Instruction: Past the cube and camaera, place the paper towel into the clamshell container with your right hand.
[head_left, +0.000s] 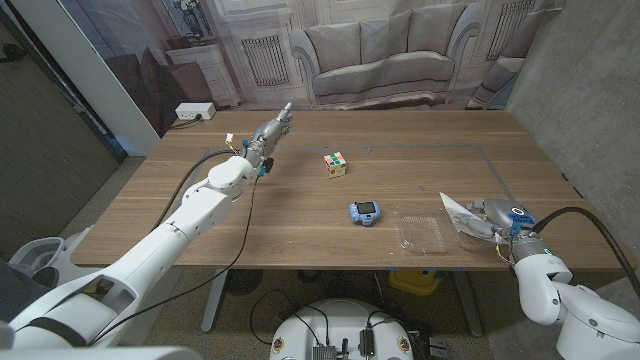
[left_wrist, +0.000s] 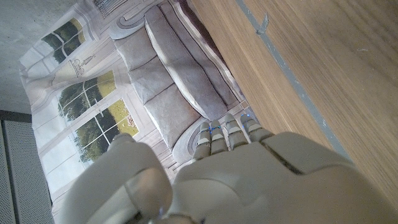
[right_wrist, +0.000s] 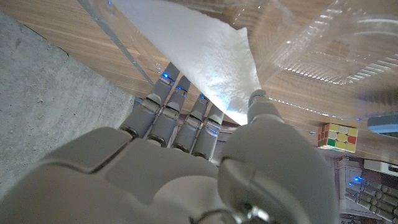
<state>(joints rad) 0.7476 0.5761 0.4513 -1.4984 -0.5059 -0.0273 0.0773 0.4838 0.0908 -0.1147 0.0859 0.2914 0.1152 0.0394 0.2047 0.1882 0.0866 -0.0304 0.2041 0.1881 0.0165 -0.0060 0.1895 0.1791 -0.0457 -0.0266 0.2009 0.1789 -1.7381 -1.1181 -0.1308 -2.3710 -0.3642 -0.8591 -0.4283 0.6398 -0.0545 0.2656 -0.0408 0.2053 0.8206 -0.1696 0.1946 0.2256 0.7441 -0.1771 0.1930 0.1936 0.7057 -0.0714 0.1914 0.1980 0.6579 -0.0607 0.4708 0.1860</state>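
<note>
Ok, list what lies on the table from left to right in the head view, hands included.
Left hand → cube → camera → clamshell → paper towel, held by the right hand.

The cube (head_left: 336, 164) sat near the frame's center, with the toy camera (head_left: 364, 212) below and right of it. Just right of the camera lay the clamshell container (head_left: 423, 233). The paper towel (head_left: 461, 212) was at the container's right edge, in the right hand (head_left: 487, 222). The left hand (head_left: 270, 133) was in the upper left.
</note>
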